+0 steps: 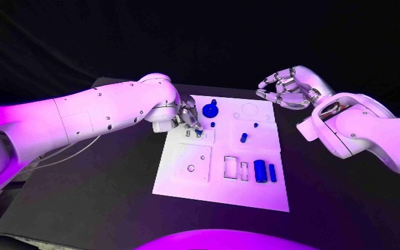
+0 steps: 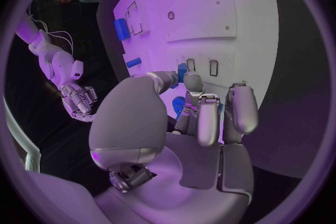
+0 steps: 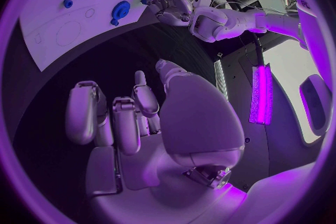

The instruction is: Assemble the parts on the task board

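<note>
Task board (image 1: 218, 175): a white rectangular plate lying flat in the middle of the black counter (image 1: 92, 186), marked with thin outlined rectangles and small circles; no lettering on it can be read. Parts: a round blue disc with a knob (image 1: 210, 110) near the far edge, a small blue peg (image 1: 243, 137) at mid-board, and two blue cylinders (image 1: 260, 171) lying side by side near the right edge. Left robot hand (image 1: 185, 117): lowered onto the board's far left corner, fingertips (image 2: 189, 83) pinching a small blue part (image 2: 181, 71) there. Right robot hand (image 1: 286, 88): raised off the board's far right corner, fingers curled inward, holding nothing.
</note>
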You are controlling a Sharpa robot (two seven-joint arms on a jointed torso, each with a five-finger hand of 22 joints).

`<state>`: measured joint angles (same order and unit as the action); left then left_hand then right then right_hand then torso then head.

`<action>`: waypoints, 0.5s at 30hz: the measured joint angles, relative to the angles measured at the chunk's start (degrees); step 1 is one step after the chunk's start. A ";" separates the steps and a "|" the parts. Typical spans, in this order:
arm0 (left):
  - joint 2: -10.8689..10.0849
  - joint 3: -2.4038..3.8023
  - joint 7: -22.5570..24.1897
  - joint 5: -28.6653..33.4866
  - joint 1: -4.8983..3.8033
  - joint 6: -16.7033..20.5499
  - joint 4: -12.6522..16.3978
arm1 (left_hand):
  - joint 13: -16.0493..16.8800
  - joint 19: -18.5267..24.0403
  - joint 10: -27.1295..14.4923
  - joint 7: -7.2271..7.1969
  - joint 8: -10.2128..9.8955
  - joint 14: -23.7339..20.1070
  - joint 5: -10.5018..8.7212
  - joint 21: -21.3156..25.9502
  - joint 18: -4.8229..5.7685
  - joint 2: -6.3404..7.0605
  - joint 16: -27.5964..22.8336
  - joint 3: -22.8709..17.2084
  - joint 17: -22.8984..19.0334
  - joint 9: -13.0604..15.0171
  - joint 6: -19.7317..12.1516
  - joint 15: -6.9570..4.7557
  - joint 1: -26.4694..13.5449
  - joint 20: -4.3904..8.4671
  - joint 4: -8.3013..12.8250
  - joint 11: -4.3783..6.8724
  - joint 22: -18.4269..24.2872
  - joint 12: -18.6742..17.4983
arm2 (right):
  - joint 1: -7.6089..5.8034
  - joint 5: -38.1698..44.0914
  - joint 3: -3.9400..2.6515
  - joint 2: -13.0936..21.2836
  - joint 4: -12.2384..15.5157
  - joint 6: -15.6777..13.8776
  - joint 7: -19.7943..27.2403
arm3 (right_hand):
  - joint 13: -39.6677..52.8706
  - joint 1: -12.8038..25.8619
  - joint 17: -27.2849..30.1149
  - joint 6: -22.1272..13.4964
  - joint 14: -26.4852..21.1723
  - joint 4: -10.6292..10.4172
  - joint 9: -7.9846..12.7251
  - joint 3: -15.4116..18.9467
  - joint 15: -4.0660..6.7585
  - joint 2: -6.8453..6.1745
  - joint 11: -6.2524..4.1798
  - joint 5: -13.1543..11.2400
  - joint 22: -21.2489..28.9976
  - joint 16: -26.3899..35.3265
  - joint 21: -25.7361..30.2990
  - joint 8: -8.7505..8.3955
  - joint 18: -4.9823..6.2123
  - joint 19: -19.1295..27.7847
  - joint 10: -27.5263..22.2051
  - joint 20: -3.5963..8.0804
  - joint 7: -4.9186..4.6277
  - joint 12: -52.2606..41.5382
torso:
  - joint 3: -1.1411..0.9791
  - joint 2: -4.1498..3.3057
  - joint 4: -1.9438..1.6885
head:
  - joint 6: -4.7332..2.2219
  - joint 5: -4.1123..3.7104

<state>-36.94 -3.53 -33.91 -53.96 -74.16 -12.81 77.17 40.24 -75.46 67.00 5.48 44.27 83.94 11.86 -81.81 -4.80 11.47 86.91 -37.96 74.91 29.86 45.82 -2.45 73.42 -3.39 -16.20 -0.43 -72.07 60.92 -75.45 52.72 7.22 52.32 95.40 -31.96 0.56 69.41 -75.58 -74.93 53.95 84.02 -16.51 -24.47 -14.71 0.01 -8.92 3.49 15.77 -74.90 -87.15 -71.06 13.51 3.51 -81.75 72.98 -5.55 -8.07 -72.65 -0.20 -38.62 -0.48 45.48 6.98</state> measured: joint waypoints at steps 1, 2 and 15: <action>-0.17 0.00 0.04 0.00 0.00 0.44 0.21 | 0.18 -0.11 0.12 -0.01 0.00 0.00 0.15 -0.16 0.00 0.00 0.00 0.00 0.00 0.00 0.01 0.00 0.00 -0.10 0.00 -0.10 -0.17 0.16 | 0.00 0.00 0.00 0.00 -0.02 0.00 0.01 | 0.00 0.00 0.00 0.00 0.00 0.00 0.00 0.00 0.00 0.00 0.00 0.00 0.00 0.00 0.00 0.00 0.00 0.00 0.00 0.00 0.00 0.00 | 0.00 0.00 -0.01 | -0.02 0.04; -0.30 0.00 0.09 -0.01 0.00 0.78 0.38 | 0.46 -0.45 0.59 -0.15 0.00 0.00 0.56 -0.40 0.00 0.32 0.00 0.00 0.00 0.01 0.42 0.00 -0.32 -0.02 0.00 -0.05 -0.42 0.43 | 0.00 0.00 0.00 0.00 -0.03 0.00 0.01 | 0.00 0.00 0.00 0.00 0.00 0.00 0.00 0.00 0.00 0.00 0.00 0.00 0.00 0.00 0.00 0.05 0.00 0.00 0.00 0.00 0.00 0.00 | 0.00 0.00 -0.01 | -0.02 0.07; -0.82 -0.19 0.76 -2.27 0.71 4.57 2.23 | 3.50 -2.04 2.96 -0.21 0.00 0.01 5.26 -1.39 0.00 1.52 0.24 -2.06 0.00 1.61 1.65 -0.42 -2.42 0.42 1.76 0.52 -2.45 1.98 | 0.00 0.00 0.00 0.08 -0.07 0.00 0.05 | 0.00 0.00 0.01 0.00 0.00 0.00 0.00 0.00 0.00 0.00 0.00 0.06 -0.04 0.00 0.00 0.23 0.00 0.00 0.00 0.00 0.00 0.00 | 0.07 0.01 0.06 | 0.07 0.25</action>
<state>-37.75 -3.72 -33.15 -56.23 -73.45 -8.24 79.40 43.75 -77.51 69.96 5.26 44.27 83.95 17.12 -83.20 -4.80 12.99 87.15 -40.03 74.91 31.47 47.47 -2.87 70.99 -2.98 -14.44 0.09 -74.52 62.90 -75.45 52.72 7.22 52.39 95.33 -31.97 0.61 69.41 -75.58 -74.92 53.95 84.02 -16.51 -24.47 -14.71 0.01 -8.92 3.49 15.83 -74.95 -87.15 -71.06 13.74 3.51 -81.75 72.98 -5.55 -8.07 -72.65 -0.14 -38.61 -0.42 45.55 7.23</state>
